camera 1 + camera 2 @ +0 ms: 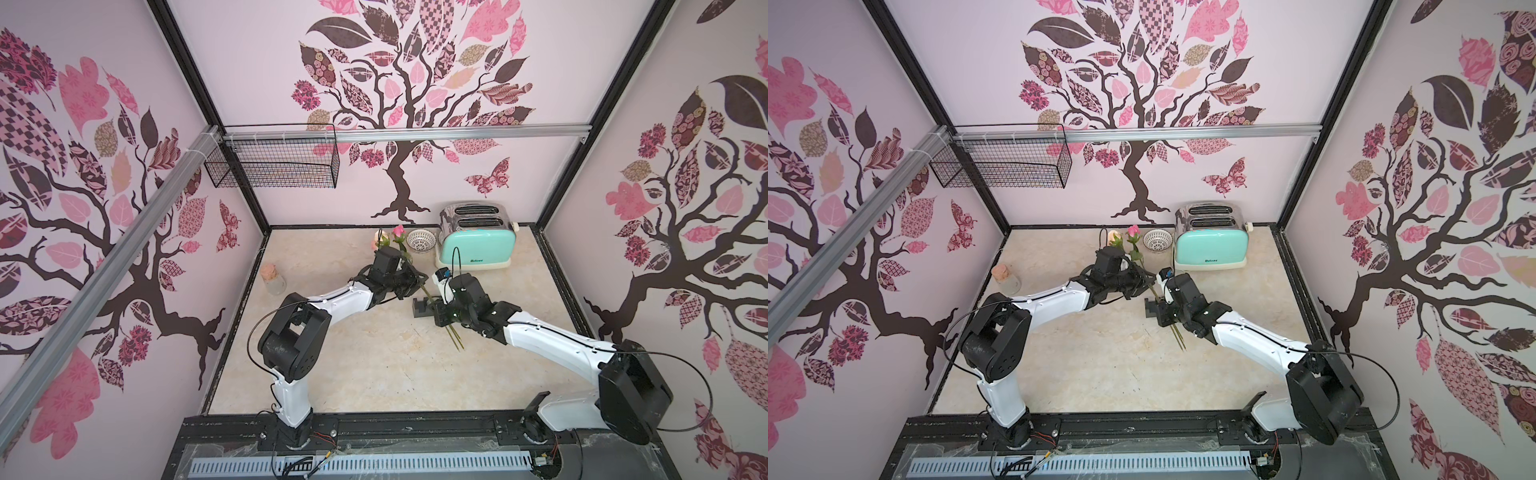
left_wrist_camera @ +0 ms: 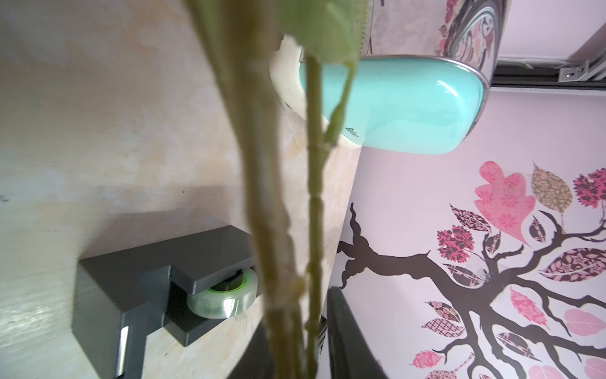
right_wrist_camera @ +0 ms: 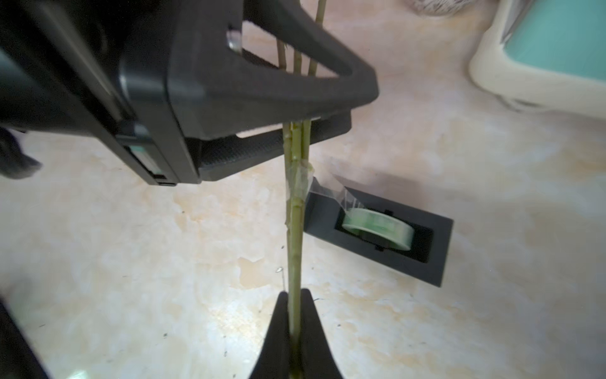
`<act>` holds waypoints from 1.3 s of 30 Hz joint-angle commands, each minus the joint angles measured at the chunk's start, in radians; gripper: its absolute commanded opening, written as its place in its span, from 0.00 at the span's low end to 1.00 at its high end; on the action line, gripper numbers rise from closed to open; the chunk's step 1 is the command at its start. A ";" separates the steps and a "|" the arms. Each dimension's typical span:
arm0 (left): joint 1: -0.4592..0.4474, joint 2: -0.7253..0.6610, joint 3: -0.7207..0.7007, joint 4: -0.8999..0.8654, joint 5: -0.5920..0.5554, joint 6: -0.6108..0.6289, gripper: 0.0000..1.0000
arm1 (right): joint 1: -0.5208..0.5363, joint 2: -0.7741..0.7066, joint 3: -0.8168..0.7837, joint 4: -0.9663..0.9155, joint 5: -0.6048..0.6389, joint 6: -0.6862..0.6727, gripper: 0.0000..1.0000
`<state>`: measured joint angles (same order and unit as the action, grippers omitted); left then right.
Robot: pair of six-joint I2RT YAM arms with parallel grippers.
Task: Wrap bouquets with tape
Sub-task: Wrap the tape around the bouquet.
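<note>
— Why is the right gripper point(image 3: 295, 315) clamped on the rose bouquet point(image 3: 294, 236)?
— Probably to steady the stems, cut ends toward five o'clock, while clear tape point(image 3: 331, 193) stretches onto them from the tape dispenser point(image 3: 437, 249), seven o'clock of the toaster point(image 1: 478, 245).
— The left gripper point(image 3: 347, 113)?
— Around the stems higher up; gripping or loose, I cannot tell.

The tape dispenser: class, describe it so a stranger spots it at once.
Find the mint-green toaster at the back of the table. In front lies a black dispenser. Alone among its neighbours, it cradles a clear tape roll, strip stuck to green stems.
</note>
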<state>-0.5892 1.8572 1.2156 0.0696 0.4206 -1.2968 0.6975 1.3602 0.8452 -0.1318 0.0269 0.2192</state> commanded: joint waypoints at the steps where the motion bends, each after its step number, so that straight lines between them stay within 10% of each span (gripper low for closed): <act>1: -0.002 -0.009 0.049 -0.064 -0.008 0.032 0.19 | 0.081 -0.021 0.038 -0.033 0.279 -0.142 0.00; 11: -0.001 -0.001 0.055 -0.069 -0.009 0.027 0.00 | 0.172 -0.008 0.025 0.009 0.443 -0.225 0.00; 14: 0.000 -0.001 0.049 -0.059 -0.013 0.031 0.00 | 0.171 -0.024 0.015 0.024 0.395 -0.190 0.21; 22: -0.001 -0.003 0.030 -0.002 0.000 0.061 0.00 | -0.060 -0.114 -0.077 0.170 -0.291 0.141 0.54; 30: -0.001 0.006 0.005 0.085 0.022 0.070 0.00 | -0.284 -0.028 -0.241 0.636 -0.807 0.617 0.53; 39: 0.001 0.017 -0.001 0.127 0.024 0.067 0.00 | -0.310 0.151 -0.370 1.205 -0.959 1.013 0.33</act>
<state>-0.5907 1.8633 1.2263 0.1265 0.4313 -1.2442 0.3965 1.4628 0.4885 0.8028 -0.8303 1.0500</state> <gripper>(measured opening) 0.058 0.351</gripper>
